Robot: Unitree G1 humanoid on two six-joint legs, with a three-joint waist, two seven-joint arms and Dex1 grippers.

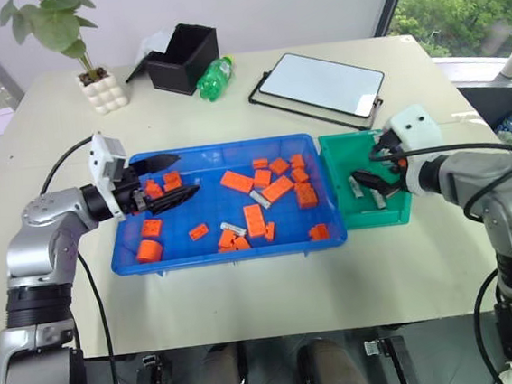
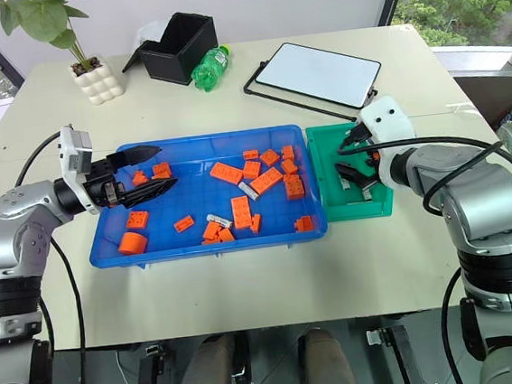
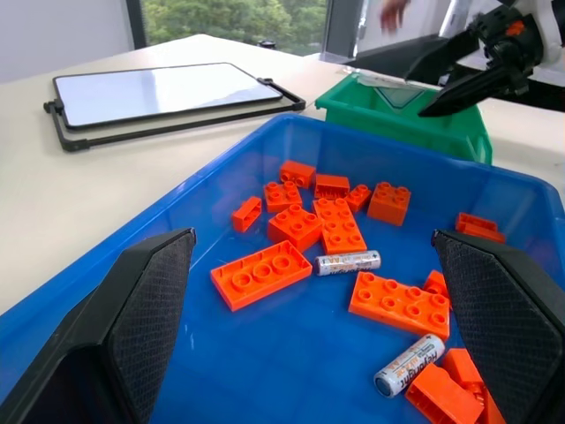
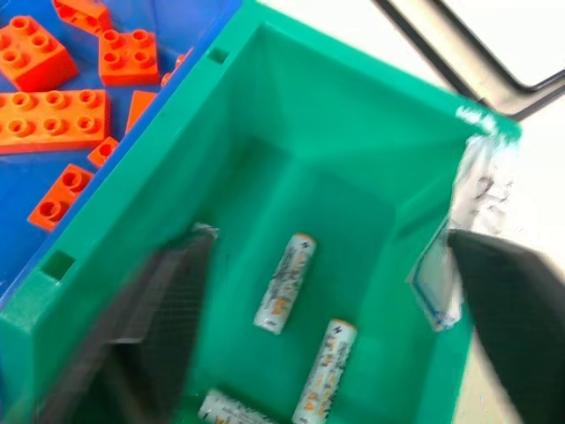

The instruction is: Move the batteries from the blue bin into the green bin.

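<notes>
The blue bin (image 1: 135,258) lies mid-table, holding several orange blocks and two batteries (image 1: 258,199) (image 3: 348,261), the second battery (image 3: 409,364) nearer the front wall. Over the bin's left end my left gripper (image 1: 186,173) hovers open and level, nothing between its fingers (image 3: 146,309). The green bin (image 1: 338,152) stands against the blue bin's right side. Several batteries (image 4: 285,283) lie loose on its floor. My right gripper (image 1: 371,185) reaches down into the green bin, open, with its fingers (image 4: 516,309) wide apart and empty above those batteries.
Orange blocks (image 1: 237,181) are scattered through the blue bin. At the back of the table stand a black open box (image 1: 184,58), a green bottle (image 1: 215,78), a white tablet in a black frame (image 1: 321,84) and a potted plant (image 1: 103,90).
</notes>
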